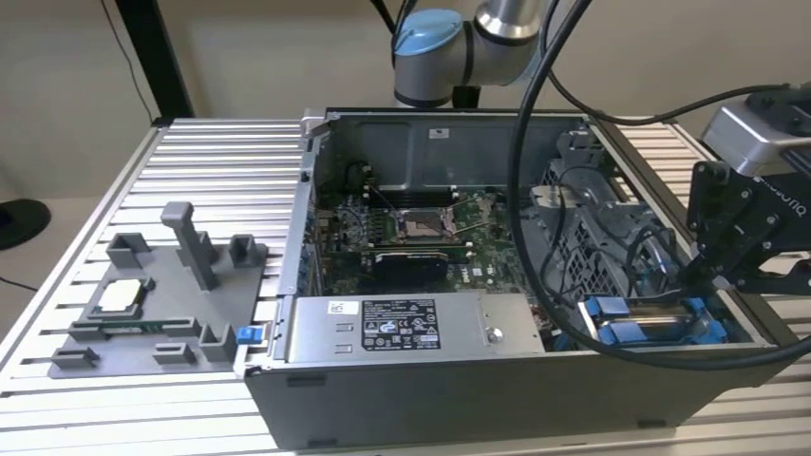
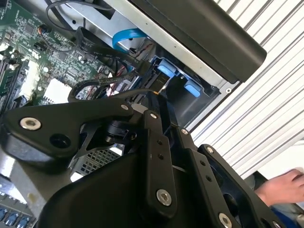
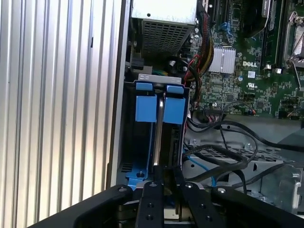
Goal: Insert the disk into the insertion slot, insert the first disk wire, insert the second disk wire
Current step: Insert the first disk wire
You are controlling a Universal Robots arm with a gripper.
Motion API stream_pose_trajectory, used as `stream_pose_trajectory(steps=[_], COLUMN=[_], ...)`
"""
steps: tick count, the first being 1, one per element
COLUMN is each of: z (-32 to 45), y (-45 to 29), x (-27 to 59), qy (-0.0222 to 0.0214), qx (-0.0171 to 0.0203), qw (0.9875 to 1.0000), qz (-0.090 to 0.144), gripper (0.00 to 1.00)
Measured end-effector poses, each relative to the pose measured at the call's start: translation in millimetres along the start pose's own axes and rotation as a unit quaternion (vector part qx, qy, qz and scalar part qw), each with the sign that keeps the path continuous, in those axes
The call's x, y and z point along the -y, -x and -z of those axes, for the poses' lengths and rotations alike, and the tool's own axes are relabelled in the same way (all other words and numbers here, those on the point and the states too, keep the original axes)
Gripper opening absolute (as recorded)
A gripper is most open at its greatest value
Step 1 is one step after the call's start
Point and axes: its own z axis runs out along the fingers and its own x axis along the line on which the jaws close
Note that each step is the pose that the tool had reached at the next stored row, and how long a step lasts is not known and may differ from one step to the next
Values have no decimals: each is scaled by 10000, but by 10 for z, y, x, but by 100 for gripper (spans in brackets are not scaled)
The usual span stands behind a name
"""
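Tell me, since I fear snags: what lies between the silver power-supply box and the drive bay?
In the exterior view, a thick black cable crosses between the power-supply box and the insertion slot.

The robot arm (image 1: 438,43) bends at its blue-capped joint toward the exterior view's right, where its black hand (image 1: 712,277) hangs low, pointing steeply downward.

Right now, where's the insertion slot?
In the exterior view, the insertion slot sits in the near corner of the computer case on the exterior view's right, beside the silver power-supply box, with the gripper just above it.
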Motion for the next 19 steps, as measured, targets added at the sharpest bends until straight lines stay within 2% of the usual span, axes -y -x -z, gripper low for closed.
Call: stream_pose_trajectory(steps=[6,13,19], z=[-11,-75,-117], y=[36,105,108], x=[2,8,10], qy=[0,-4,-26], qx=[-1,0,11], qw=[10000,10000,9992], qz=[0,-32,-394], gripper=[0,0,0])
